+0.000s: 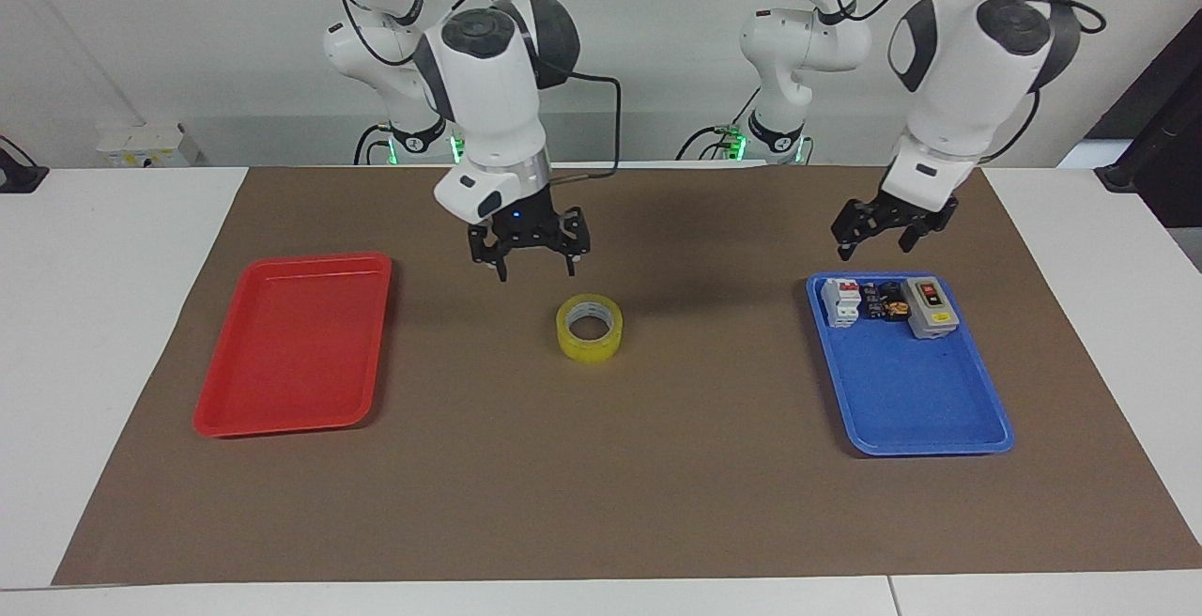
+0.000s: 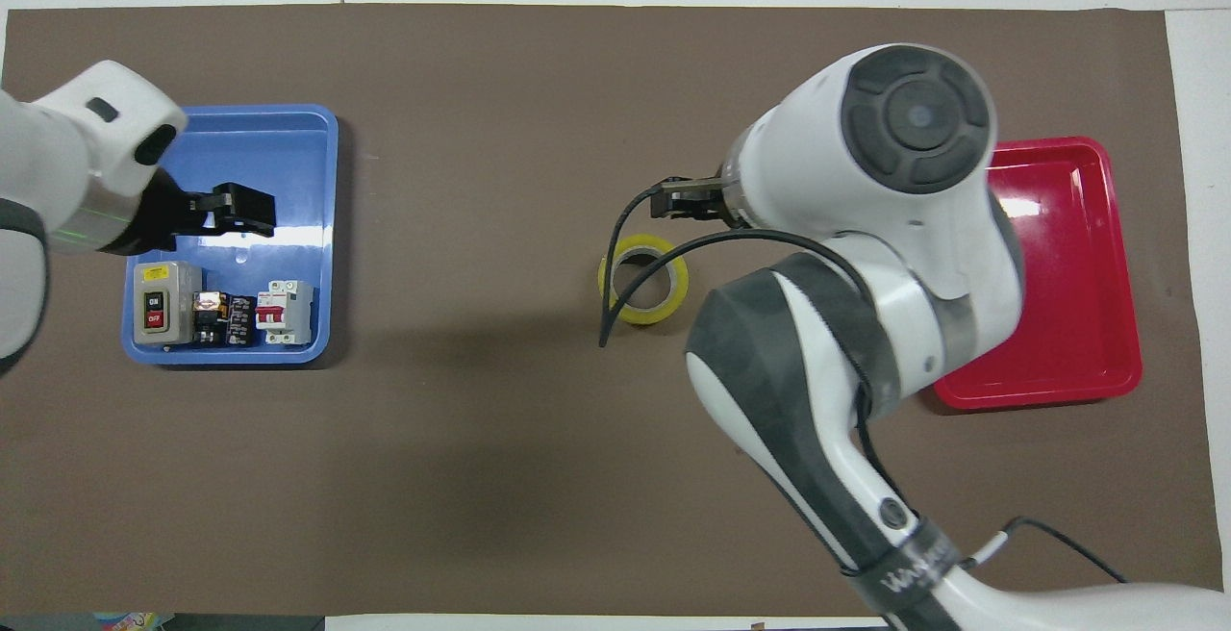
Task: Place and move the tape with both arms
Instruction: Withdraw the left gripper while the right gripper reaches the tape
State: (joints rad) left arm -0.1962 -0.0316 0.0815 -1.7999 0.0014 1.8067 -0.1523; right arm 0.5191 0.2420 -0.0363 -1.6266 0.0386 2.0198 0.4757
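You had the brown mat (image 1: 601, 503) laid over the tabletop (image 1: 94, 315), and that big flat sheet was your first risk: a hand that came down too low could have scraped or rucked it and shifted everything on it. The red tray (image 1: 291, 344) sat bare at the right arm's end, and in my view its raised rim was the place where a carried roll could have caught and tipped. The blue tray (image 1: 911, 391) sat at the left arm's end with a switch box (image 1: 930, 306), a breaker (image 1: 841, 301) and a small dark part between them crowded into the end nearer the robots. Your left hand (image 1: 892, 226) hung wide and empty over that tray, so a careless drop could have knocked those parts. Your right hand (image 1: 531, 254) hovered, spread wide and holding nothing, above the mat close to the tape (image 1: 589, 327), on the side farther from the robots and toward the red tray. The tape lay flat on the mat mid-table, well apart from the 2 trays, touched by neither hand. It was a smooth ring: I judged that an off-centre descent would have landed a fingertip on the rim and pushed the roll sideways, or pinched only 1 wall and let it swing.
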